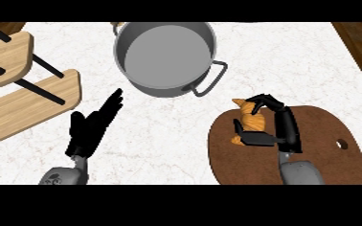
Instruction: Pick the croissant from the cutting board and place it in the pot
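Marble counter bears pot, cutting board, gripped croissant.

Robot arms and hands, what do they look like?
The left forearm and right forearm are grey, rounded and smooth. The left hand and right hand are black, with slim jointed fingers and a thumb. No cables show.

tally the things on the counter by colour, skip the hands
grey: 1, the pot
brown: 1, the cutting board
orange: 1, the croissant, held in the right hand
light wood: 1, the wooden rack
total: 4
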`<state>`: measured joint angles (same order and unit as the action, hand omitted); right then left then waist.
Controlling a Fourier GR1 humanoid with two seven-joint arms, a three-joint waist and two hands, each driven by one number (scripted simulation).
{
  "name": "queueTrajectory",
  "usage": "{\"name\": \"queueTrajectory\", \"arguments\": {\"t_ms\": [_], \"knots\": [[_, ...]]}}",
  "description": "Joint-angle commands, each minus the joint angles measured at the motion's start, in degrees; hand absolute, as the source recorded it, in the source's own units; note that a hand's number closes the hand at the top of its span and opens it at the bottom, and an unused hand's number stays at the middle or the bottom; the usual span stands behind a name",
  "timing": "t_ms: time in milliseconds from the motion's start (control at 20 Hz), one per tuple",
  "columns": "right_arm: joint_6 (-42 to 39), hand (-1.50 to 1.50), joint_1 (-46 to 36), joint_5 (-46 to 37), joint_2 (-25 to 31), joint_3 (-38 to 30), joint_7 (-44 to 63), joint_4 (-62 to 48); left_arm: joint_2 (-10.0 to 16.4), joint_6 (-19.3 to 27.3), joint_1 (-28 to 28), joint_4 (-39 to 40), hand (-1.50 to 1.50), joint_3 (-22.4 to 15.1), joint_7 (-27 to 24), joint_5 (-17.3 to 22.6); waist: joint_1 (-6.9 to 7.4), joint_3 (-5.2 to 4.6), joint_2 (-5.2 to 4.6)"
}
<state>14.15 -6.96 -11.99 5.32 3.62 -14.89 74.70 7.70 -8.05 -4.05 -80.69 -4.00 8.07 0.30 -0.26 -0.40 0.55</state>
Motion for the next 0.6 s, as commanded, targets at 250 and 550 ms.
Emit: {"name": "queueTrajectory", "arguments": {"t_ms": [250, 550], "knots": [[5.58, 1.50, -2.33, -13.21, 0.71, 5.36, 13.81, 12.65, 0.63, -2.54, 2.31, 1.07, 0.00, 0.96, -1.71, 0.64, 0.20, 0.36, -0.47], [1.55, 1.50, -10.57, -23.51, 2.79, 6.69, 30.34, 18.41, -0.72, -0.91, 1.35, -1.86, 0.00, -0.27, 2.19, -0.64, 0.38, 0.37, -0.45]]}}
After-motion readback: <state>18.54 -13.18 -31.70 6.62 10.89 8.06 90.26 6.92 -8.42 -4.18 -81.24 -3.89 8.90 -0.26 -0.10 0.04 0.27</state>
